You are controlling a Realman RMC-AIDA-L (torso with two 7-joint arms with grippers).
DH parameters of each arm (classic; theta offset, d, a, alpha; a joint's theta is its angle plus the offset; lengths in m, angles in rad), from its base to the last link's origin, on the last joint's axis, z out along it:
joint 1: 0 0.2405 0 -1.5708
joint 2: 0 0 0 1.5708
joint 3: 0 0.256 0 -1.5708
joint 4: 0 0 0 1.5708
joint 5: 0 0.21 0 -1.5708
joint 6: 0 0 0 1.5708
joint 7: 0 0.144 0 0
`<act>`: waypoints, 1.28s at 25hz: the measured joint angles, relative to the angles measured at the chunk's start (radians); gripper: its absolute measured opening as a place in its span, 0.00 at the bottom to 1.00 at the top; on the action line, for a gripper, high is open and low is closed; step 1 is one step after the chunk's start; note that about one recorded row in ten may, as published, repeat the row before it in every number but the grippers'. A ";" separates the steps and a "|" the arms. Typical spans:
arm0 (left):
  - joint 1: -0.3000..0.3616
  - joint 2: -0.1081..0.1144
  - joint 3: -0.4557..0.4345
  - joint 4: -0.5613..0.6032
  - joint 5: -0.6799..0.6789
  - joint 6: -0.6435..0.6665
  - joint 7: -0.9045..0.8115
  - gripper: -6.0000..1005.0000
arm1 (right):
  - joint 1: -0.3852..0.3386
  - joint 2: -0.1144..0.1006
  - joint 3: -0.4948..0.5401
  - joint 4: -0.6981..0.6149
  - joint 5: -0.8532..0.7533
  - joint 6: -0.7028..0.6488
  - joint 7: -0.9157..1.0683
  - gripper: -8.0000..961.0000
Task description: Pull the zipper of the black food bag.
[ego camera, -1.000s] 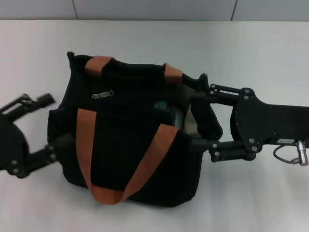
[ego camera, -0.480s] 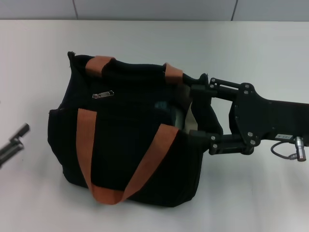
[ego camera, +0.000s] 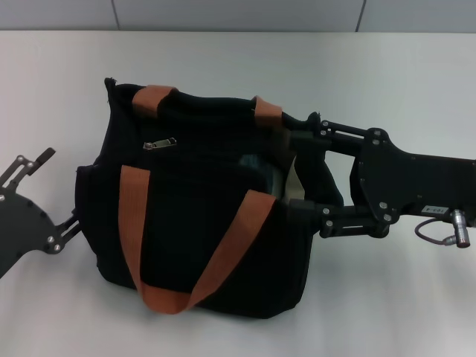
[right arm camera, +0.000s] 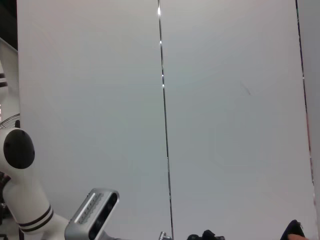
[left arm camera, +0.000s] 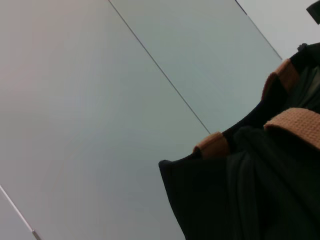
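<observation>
black food bag loosely bracketed, not held, at its right end, zipper pull untouched

table [ego camera: 387,82], pale and matte, carries everything – the black food bag [ego camera: 190,216] sits in its middle, a soft tote slumped slightly toward the robot. two orange-brown strap handles [ego camera: 223,253] show: the near one hangs in a loop down the front face, the far one peeks over the back rim. the left wrist view catches the same bag [left arm camera: 250,195] from low beside it, its rim against a pale wall

right gripper [ego camera: 301,169] reaches in from the right side; its two fingers stand spread apart and bracket the bag's right end, one at the top rim near the far strap, the other lower by the near strap, with a fold of black fabric and a strip of pale lining between them. left gripper [ego camera: 56,190] is at the left edge, just beside the bag's left wall, fingers spread wide and holding nothing

zipper [ego camera: 160,143] – a small silver pull tab – lies flat on the bag's upper left, well apart from both grippers
</observation>
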 joint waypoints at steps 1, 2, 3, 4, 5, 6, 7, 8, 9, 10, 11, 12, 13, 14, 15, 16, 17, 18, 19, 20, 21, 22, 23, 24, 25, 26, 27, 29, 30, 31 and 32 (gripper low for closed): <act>-0.008 0.000 -0.004 -0.016 -0.001 -0.006 0.021 0.75 | 0.000 0.000 0.000 0.001 0.001 0.000 0.001 0.85; -0.012 -0.001 -0.012 -0.027 -0.002 -0.007 0.029 0.75 | 0.000 0.000 0.000 0.001 0.001 0.000 0.001 0.85; -0.020 -0.002 -0.037 -0.051 -0.007 -0.005 0.052 0.75 | -0.001 0.000 0.000 0.002 0.002 0.000 0.001 0.85; -0.022 -0.002 -0.043 -0.057 -0.008 -0.004 0.059 0.75 | -0.003 0.000 0.000 0.002 0.004 0.000 0.001 0.84; -0.027 -0.002 -0.065 -0.080 -0.012 -0.001 0.085 0.75 | -0.005 0.000 0.000 0.003 0.005 0.000 0.001 0.84; -0.031 -0.002 -0.079 -0.095 -0.013 0.000 0.105 0.75 | -0.006 0.000 0.000 0.004 0.007 0.000 0.001 0.84; -0.036 -0.002 -0.090 -0.108 -0.013 0.000 0.124 0.75 | -0.007 0.000 0.000 0.007 0.011 -0.001 0.001 0.84; -0.042 -0.002 -0.102 -0.120 -0.013 -0.001 0.140 0.75 | -0.007 0.000 0.000 0.012 0.016 -0.003 0.001 0.84; -0.049 -0.002 -0.114 -0.134 -0.014 -0.005 0.154 0.75 | -0.007 0.000 0.000 0.016 0.020 -0.004 0.001 0.84; -0.054 -0.002 -0.126 -0.146 -0.015 -0.007 0.165 0.75 | -0.008 0.000 0.000 0.019 0.024 -0.005 0.001 0.84; -0.059 -0.003 -0.140 -0.160 -0.016 -0.008 0.179 0.75 | -0.009 0.000 0.000 0.020 0.026 -0.006 0.001 0.84; -0.062 -0.003 -0.155 -0.170 -0.017 -0.008 0.189 0.75 | -0.010 0.000 0.000 0.021 0.027 -0.007 0.001 0.84; -0.069 -0.003 -0.175 -0.184 -0.018 -0.006 0.205 0.75 | -0.014 -0.001 0.000 0.021 0.028 -0.008 0.001 0.84; -0.069 -0.003 -0.175 -0.184 -0.018 -0.006 0.205 0.75 | -0.014 -0.001 0.000 0.021 0.028 -0.008 0.001 0.84; -0.069 -0.003 -0.175 -0.184 -0.018 -0.006 0.205 0.75 | -0.016 -0.001 0.000 0.021 0.031 -0.009 0.001 0.84; -0.072 -0.003 -0.179 -0.187 -0.018 -0.004 0.208 0.75 | -0.017 -0.001 0.000 0.021 0.034 -0.009 0.001 0.84; -0.077 -0.003 -0.180 -0.189 -0.019 -0.002 0.209 0.75 | -0.019 -0.001 0.000 0.021 0.038 -0.009 0.001 0.84; -0.079 -0.003 -0.180 -0.190 -0.020 -0.001 0.209 0.75 | -0.020 -0.001 0.000 0.021 0.042 -0.009 0.001 0.84; -0.080 -0.003 -0.182 -0.192 -0.022 0.000 0.210 0.75 | -0.022 -0.001 0.000 0.021 0.045 -0.009 0.000 0.84; -0.081 -0.003 -0.190 -0.194 -0.026 0.004 0.212 0.75 | -0.023 -0.001 0.000 0.021 0.047 -0.009 0.000 0.84; -0.081 -0.004 -0.198 -0.197 -0.026 0.008 0.214 0.75 | -0.025 -0.001 0.000 0.021 0.047 -0.009 0.000 0.84; -0.080 -0.004 -0.207 -0.200 -0.027 0.013 0.218 0.75 | -0.027 -0.001 0.000 0.020 0.047 -0.010 -0.001 0.84; -0.078 -0.005 -0.218 -0.208 -0.027 0.019 0.225 0.75 | -0.028 -0.002 0.000 0.020 0.048 -0.010 -0.003 0.84; -0.077 -0.005 -0.223 -0.211 -0.027 0.021 0.229 0.75 | -0.028 -0.002 0.000 0.020 0.048 -0.010 -0.004 0.84; -0.073 -0.005 -0.235 -0.226 -0.027 0.028 0.245 0.75 | -0.029 -0.002 0.000 0.019 0.049 -0.010 -0.005 0.83; -0.071 -0.005 -0.244 -0.239 -0.027 0.032 0.264 0.75 | -0.029 -0.002 0.000 0.019 0.049 -0.010 -0.005 0.83; -0.071 -0.005 -0.250 -0.250 -0.027 0.033 0.280 0.75 | -0.029 -0.002 0.000 0.019 0.049 -0.010 -0.005 0.83; -0.072 -0.005 -0.256 -0.269 -0.027 0.025 0.303 0.75 | -0.028 -0.002 0.000 0.019 0.049 -0.010 -0.006 0.83; -0.074 -0.006 -0.257 -0.276 -0.027 0.019 0.310 0.75 | -0.028 -0.002 0.000 0.018 0.049 -0.010 -0.006 0.83; -0.076 -0.006 -0.260 -0.284 -0.027 0.013 0.315 0.74 | -0.028 -0.002 0.000 0.018 0.049 -0.010 -0.006 0.83; -0.077 -0.006 -0.263 -0.291 -0.027 0.010 0.318 0.73 | -0.028 -0.002 0.000 0.018 0.049 -0.010 -0.006 0.83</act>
